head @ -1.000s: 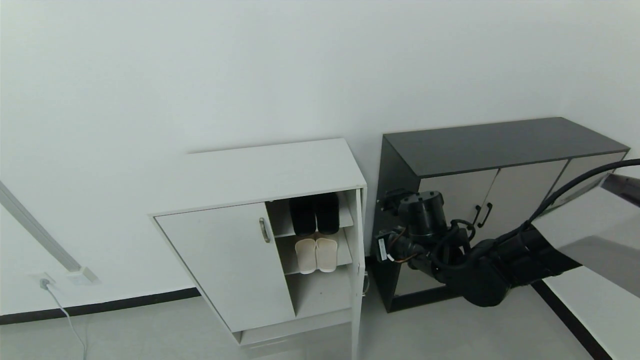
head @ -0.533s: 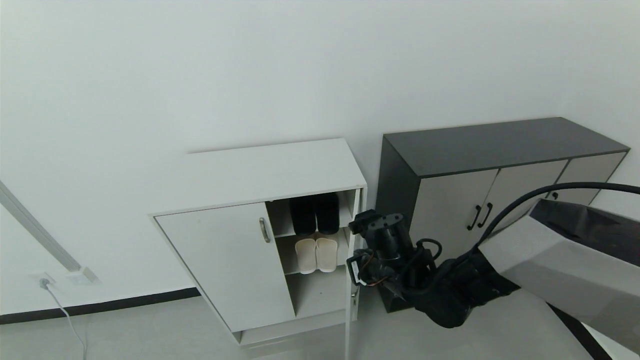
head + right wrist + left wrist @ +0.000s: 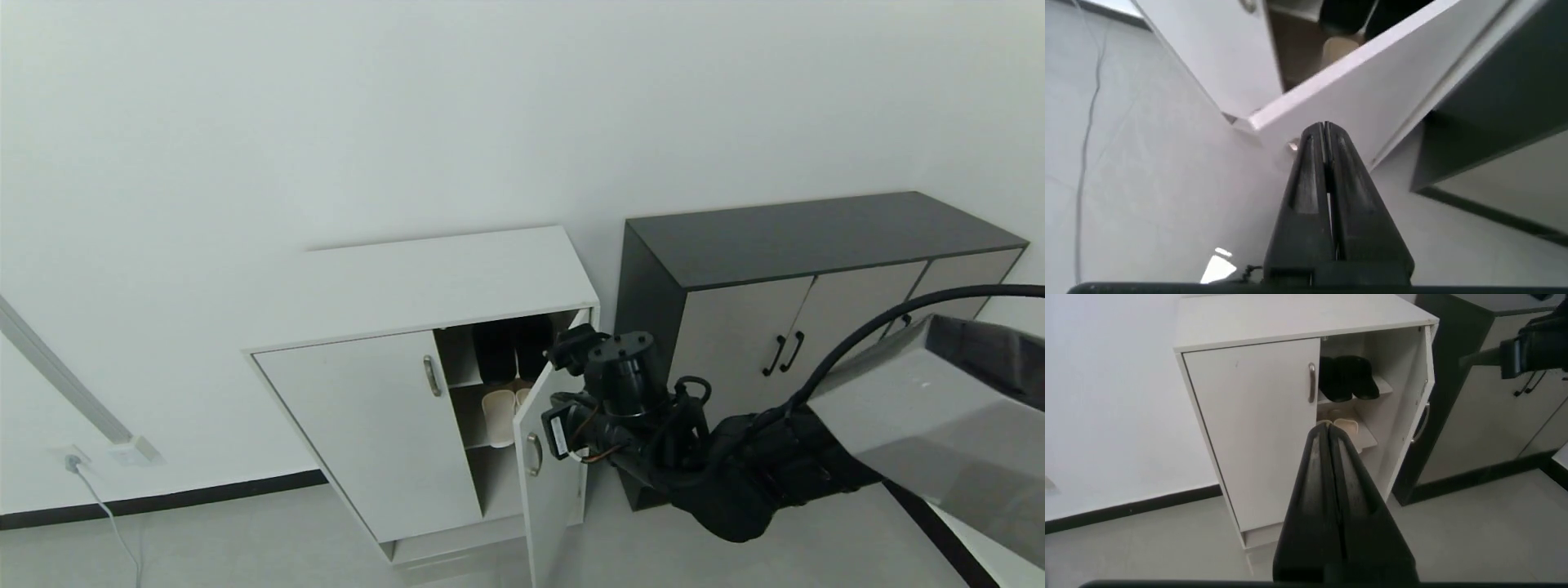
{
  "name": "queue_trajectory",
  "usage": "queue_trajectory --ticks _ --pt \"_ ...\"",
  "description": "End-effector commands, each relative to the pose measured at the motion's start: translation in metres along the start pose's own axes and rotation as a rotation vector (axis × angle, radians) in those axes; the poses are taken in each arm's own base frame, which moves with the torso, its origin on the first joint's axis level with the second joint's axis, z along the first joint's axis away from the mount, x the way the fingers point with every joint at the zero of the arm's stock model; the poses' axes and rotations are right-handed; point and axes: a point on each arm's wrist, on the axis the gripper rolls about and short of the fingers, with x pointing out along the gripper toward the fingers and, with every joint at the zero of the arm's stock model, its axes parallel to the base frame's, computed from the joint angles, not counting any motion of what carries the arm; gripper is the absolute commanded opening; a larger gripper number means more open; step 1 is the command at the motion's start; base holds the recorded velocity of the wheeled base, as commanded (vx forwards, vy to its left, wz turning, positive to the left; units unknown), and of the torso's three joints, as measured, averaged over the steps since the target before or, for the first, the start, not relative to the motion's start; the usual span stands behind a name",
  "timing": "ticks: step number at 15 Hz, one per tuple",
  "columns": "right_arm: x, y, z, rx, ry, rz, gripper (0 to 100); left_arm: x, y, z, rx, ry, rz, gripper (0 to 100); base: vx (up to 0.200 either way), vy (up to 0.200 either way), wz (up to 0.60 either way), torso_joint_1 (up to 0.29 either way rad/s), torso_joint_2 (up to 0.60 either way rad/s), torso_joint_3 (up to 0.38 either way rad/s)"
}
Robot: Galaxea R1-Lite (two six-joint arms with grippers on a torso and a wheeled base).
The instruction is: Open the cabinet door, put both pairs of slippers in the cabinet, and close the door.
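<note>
Slippers of both pairs are stored inside the white cabinet. The black pair is set on the upper shelf. The beige pair is set on the shelf just below and is partly hidden behind the right door. That door is seen ajar, roughly halfway between open and shut, and its metal handle is shown on the outer face. The left door is shut flat against the cabinet front.

The right gripper is held by the outer face of the right door, near its top edge. In the right wrist view its fingers are pressed together with nothing between them. The tips are placed at the white door panel, though it cannot be told whether contact is made.

The left gripper is held well apart from the cabinet and is pointed toward its front. Its fingers are likewise closed on nothing.

A dark cabinet with pale doors is placed just beside the white one, on the robot's right. A wall socket with a cable plugged in is seen low on the wall to the left, well apart from the cabinet.
</note>
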Motion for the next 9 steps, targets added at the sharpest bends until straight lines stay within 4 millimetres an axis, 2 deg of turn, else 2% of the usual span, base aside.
queue_trajectory --ticks 1,4,9 --pt "-0.015 -0.007 0.016 0.005 -0.039 -0.008 0 0.0 0.0 0.0 0.0 0.001 0.001 0 0.0 0.0 0.0 0.0 0.0 0.0" --pt "-0.019 -0.009 0.015 0.004 -0.032 -0.008 0 0.0 0.0 0.0 0.0 0.001 0.001 0 0.0 0.0 0.0 0.0 0.0 0.0" --pt "-0.021 -0.009 0.007 -0.002 -0.004 0.005 0 0.0 0.0 0.0 0.0 0.001 0.001 0 0.0 0.0 0.6 0.002 0.0 0.003"
